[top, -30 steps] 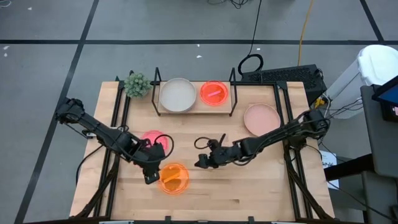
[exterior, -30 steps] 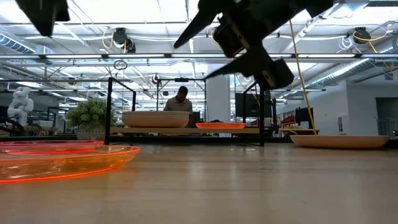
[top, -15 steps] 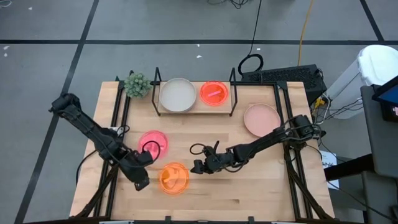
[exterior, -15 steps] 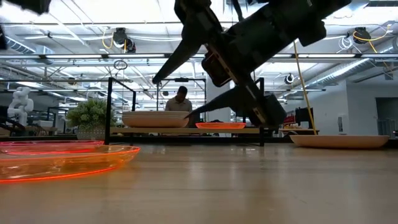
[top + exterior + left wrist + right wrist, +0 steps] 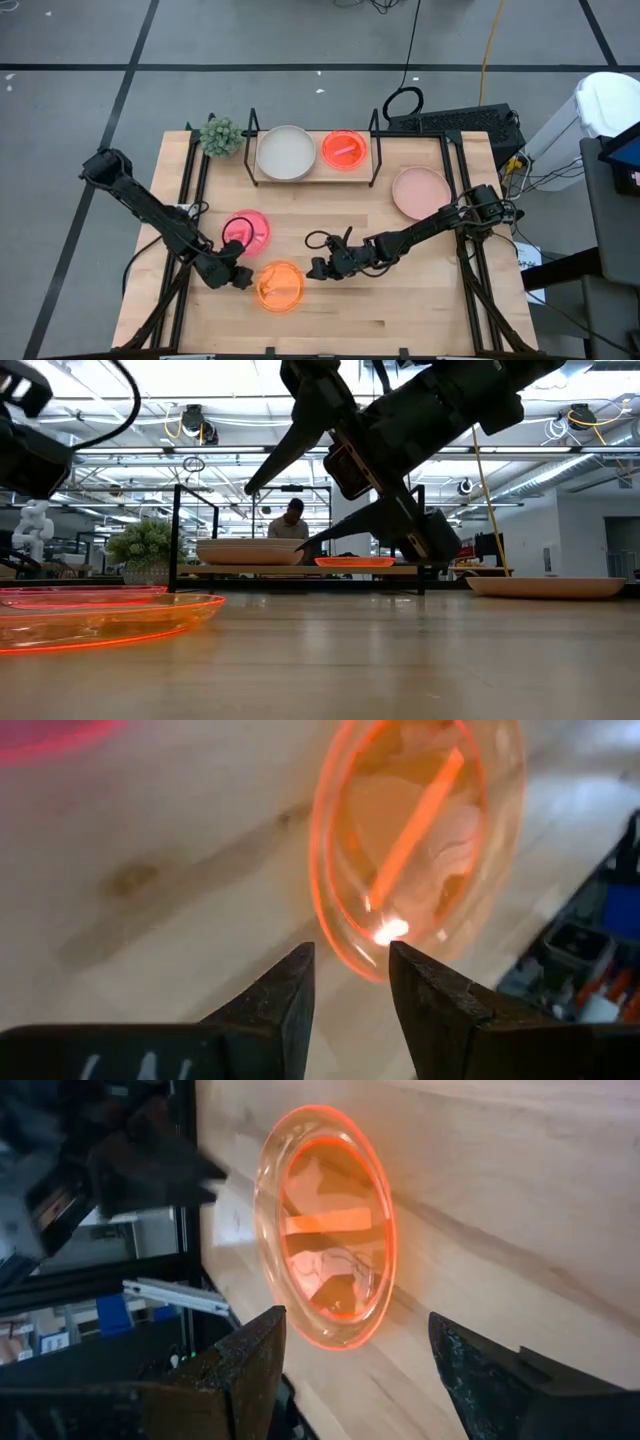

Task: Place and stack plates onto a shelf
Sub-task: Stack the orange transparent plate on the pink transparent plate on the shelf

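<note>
A translucent orange plate (image 5: 279,285) lies flat on the table near its near edge, seen also in the low view (image 5: 100,618). My left gripper (image 5: 240,278) sits low at this plate's left rim, narrowly open, its fingertips (image 5: 350,960) just short of the rim (image 5: 340,935). My right gripper (image 5: 315,268) hovers at the plate's right side, partly open (image 5: 355,1340), facing the plate (image 5: 325,1240). A neon pink plate (image 5: 245,230) lies just beyond. On the shelf (image 5: 312,182) rest a cream plate (image 5: 285,153) and an orange-red plate (image 5: 344,149). A pale pink plate (image 5: 420,192) lies on the table to the right.
A small potted plant (image 5: 219,135) stands at the shelf's left end. Black frame rails (image 5: 190,170) run along the table's left and right sides. Bare wood stretches between the shelf and the plates. A person (image 5: 291,520) sits far off in the room behind.
My right gripper has come down and moved toward the orange plate's right side, then held still. My left gripper has drawn back a little toward the table's left and returned to the plate's left rim, its arm swinging off the neon pink plate. The plates have stayed put.
</note>
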You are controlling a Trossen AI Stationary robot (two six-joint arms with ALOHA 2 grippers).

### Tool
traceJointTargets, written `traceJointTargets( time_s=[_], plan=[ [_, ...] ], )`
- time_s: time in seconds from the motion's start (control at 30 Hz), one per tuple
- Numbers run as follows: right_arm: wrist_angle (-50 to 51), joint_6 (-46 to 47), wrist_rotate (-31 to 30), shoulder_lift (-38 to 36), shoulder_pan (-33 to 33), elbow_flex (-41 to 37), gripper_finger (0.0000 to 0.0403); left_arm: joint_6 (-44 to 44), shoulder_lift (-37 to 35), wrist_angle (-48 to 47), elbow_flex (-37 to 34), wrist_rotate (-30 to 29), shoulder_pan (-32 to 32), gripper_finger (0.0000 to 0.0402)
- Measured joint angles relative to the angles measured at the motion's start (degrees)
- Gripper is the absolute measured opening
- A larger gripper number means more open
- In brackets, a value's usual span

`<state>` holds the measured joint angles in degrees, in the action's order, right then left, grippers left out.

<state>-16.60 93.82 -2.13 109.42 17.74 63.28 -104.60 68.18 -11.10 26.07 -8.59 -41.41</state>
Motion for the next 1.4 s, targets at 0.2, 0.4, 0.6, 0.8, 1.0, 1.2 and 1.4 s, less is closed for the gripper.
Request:
traceJointTargets(
  time_s=[0.2, 0.4, 0.6, 0.8, 1.0, 1.2, 1.4],
  plan=[
    [-0.8, 0.0, 2.6, -0.1, 0.0, 0.0, 0.0226, -0.2, 0.0, 5.4, -3.8, -4.6, -0.2, 0.0168],
    [-2.3, 0.6, 2.7, -0.1, 0.0, 0.0, 0.0226, 1.5, 0.1, 5.3, -5.2, -6.6, -0.3, 0.0233],
    [-2.3, 0.3, 2.7, -0.1, 0.0, 0.0, 0.0226, 3.5, 0.1, 5.6, -5.4, -7.4, -0.4, 0.0241],
    [-2.3, -0.1, 2.5, -0.1, -0.1, 0.0, 0.0226, 4.4, 0.1, 9.9, -5.4, -7.7, -0.4, 0.0241],
    [-2.2, -0.4, 2.5, -0.1, -0.1, 0.0, 0.0226, 4.2, 1.4, 8.1, -5.4, -7.8, -0.1, 0.0241],
    [-2.0, -0.7, 2.5, -0.1, -0.1, 0.0, 0.0226, 6.5, 6.1, 13.9, -5.4, -6.6, 0.0, 0.0241],
    [-2.0, -0.7, 2.5, -0.1, -0.1, 0.0, 0.0226, 5.6, 9.5, 17.7, -5.2, -7.2, 0.0, 0.0233]
  ],
)
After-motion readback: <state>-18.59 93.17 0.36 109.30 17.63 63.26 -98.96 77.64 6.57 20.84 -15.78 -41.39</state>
